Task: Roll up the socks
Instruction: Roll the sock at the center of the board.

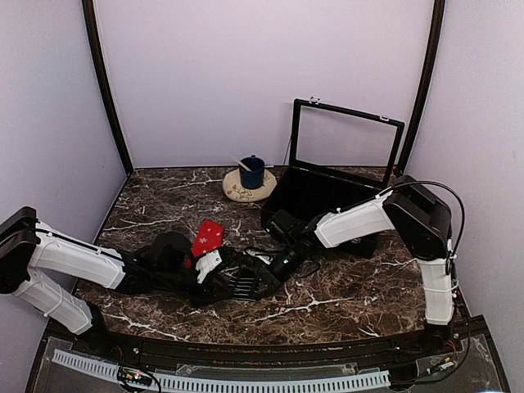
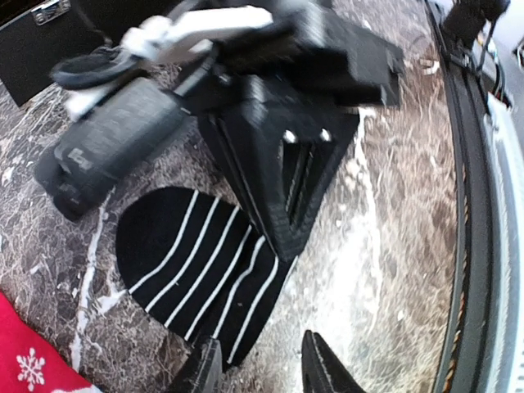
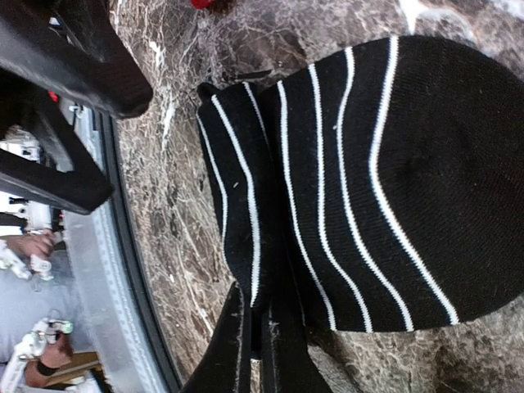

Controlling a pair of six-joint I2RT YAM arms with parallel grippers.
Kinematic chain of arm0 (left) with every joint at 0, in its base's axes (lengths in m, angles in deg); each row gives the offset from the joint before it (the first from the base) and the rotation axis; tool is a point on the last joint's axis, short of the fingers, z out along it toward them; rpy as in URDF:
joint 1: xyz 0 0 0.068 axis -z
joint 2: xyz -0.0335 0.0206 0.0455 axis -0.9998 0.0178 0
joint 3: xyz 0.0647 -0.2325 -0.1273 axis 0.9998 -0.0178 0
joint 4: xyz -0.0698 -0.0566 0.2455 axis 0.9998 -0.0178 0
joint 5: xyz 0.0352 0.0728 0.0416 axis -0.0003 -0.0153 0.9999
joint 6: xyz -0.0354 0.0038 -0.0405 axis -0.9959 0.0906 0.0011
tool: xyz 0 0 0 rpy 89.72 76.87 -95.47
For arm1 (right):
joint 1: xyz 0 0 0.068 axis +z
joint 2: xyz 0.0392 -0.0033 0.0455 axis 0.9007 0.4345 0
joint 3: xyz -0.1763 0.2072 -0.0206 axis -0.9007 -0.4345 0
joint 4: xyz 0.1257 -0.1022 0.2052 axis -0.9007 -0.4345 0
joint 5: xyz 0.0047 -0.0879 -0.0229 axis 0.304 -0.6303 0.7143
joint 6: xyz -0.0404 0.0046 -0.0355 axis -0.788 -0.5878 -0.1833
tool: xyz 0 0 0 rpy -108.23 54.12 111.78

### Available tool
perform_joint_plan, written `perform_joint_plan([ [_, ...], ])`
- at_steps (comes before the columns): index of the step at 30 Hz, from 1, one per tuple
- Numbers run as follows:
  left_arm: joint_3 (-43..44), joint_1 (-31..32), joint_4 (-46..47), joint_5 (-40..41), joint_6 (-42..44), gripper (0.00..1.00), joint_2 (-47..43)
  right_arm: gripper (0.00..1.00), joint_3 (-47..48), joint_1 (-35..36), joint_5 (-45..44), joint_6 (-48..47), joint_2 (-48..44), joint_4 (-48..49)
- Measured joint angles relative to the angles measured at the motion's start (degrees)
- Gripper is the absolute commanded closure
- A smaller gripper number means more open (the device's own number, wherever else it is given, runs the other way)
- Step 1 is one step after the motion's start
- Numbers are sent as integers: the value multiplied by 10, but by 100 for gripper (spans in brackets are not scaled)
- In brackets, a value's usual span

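Observation:
The black sock with thin white stripes (image 3: 385,180) lies flat on the marble table, and one edge is folded over. My right gripper (image 3: 260,304) is shut on that folded edge. In the left wrist view the same sock (image 2: 192,266) lies under the right gripper (image 2: 286,221). My left gripper (image 2: 262,344) is open at the sock's near edge, with one finger (image 2: 206,368) at the fabric and nothing between the jaws. The red sock with white snowflakes (image 1: 207,237) lies just behind both grippers, and its corner also shows in the left wrist view (image 2: 33,368). From above, the left gripper (image 1: 217,282) and right gripper (image 1: 250,280) meet over the black sock.
A black open case (image 1: 327,201) with its lid raised stands at the back right. A blue mug (image 1: 252,173) sits on a patterned saucer (image 1: 239,190) at the back centre. The table's front rail (image 1: 246,348) runs close in front of the grippers.

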Motion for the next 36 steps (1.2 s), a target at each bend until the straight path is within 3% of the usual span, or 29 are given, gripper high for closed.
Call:
perform_joint_plan([
  [10, -3, 39, 15, 66, 95, 60, 25, 100, 21, -9, 45, 24, 19, -37],
  [21, 18, 63, 18, 82, 178, 62, 76, 100, 32, -14, 62, 19, 25, -82],
  [24, 25, 64, 17, 82, 194, 67, 83, 100, 38, -16, 68, 15, 29, -92],
  [31, 46, 65, 11, 77, 215, 89, 106, 100, 50, -19, 76, 6, 38, -111],
  [36, 56, 67, -4, 72, 221, 94, 110, 100, 52, -24, 79, 1, 39, -121],
])
